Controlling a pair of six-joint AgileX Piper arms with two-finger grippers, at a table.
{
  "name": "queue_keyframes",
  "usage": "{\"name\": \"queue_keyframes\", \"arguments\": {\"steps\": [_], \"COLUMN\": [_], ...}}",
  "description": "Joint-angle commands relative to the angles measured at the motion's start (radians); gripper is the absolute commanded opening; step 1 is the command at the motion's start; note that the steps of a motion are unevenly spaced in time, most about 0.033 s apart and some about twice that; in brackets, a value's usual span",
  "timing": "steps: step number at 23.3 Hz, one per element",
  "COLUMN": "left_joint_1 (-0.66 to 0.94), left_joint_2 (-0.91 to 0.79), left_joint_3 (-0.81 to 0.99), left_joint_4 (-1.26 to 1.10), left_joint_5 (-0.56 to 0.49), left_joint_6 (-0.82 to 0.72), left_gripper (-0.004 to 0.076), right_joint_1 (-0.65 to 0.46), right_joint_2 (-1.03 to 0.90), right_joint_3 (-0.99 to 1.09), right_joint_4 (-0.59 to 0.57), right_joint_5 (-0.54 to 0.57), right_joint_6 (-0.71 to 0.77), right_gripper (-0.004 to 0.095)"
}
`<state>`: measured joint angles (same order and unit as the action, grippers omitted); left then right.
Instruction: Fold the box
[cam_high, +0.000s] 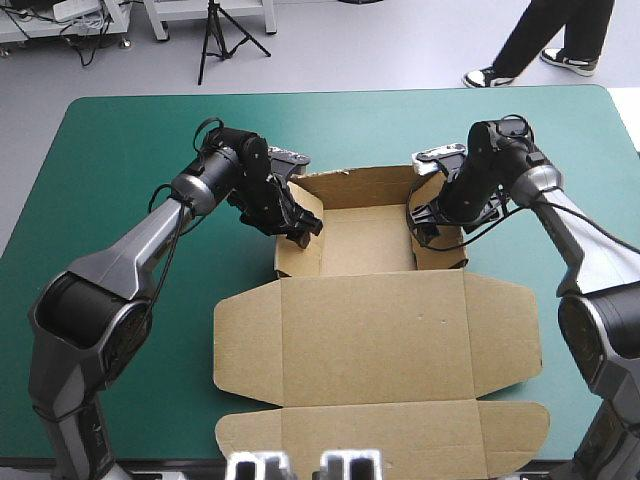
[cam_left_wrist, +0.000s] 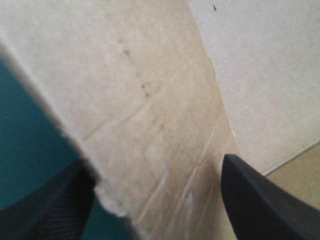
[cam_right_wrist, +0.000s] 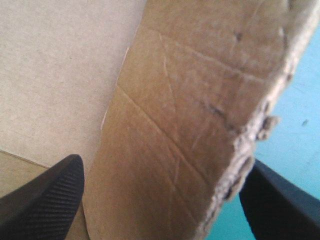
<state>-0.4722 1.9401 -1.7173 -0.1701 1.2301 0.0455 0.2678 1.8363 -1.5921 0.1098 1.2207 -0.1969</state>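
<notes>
Box (cam_high: 372, 330) lies on the teal-green cover (cam_high: 120, 170), reaching from mid-table to the near edge in the high view. Its far part is a tray with raised walls, and the lid lies flat on the near side. Left gripper (cam_high: 303, 226) sits at the tray's left wall, right gripper (cam_high: 428, 228) at its right wall.

Left wrist view: the black fingers (cam_left_wrist: 260, 200) stand spread, with the brown wall rising between them. The cover is on the wall's outer side and the tray floor on its inner side.

Right wrist view: the fingers (cam_right_wrist: 45, 200) are likewise spread, straddling the right wall and its ragged edge. Again the cover lies outside and the floor inside.
</notes>
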Motion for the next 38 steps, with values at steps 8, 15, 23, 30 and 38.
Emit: {"name": "queue_keyframes", "arguments": {"steps": [8, 15, 23, 30, 38], "left_joint_1": [-0.009, -0.009, -0.009, -0.009, -0.009], "left_joint_2": [-0.259, -0.527, -1.031, -1.149, -1.151], "left_joint_3": [-0.025, -0.006, 0.519, 0.807, 0.822], "left_joint_4": [0.109, 0.099, 0.154, 0.17, 0.17], "left_joint_5": [0.067, 0.067, 0.067, 0.067, 0.054], "left_joint_6": [-0.005, 0.132, 0.079, -0.013, -0.018], "left_gripper": [0.0491, 0.0064, -0.0002, -0.0002, -0.0003], "right_joint_1": [-0.007, -0.007, -0.007, -0.007, -0.007], "right_joint_2": [-0.189, -0.306, -0.298, -0.194, 0.027], "right_joint_3": [-0.034, -0.034, -0.032, -0.032, -0.032], "right_joint_4": [-0.001, -0.004, -0.002, -0.002, 0.018], "right_joint_5": [0.034, 0.034, -0.016, -0.051, -0.067], "right_joint_6": [-0.014, -0.024, -0.025, -0.023, 0.009], "right_gripper": [0.0792, 0.0791, 0.0766, 0.0766, 0.0568]}}
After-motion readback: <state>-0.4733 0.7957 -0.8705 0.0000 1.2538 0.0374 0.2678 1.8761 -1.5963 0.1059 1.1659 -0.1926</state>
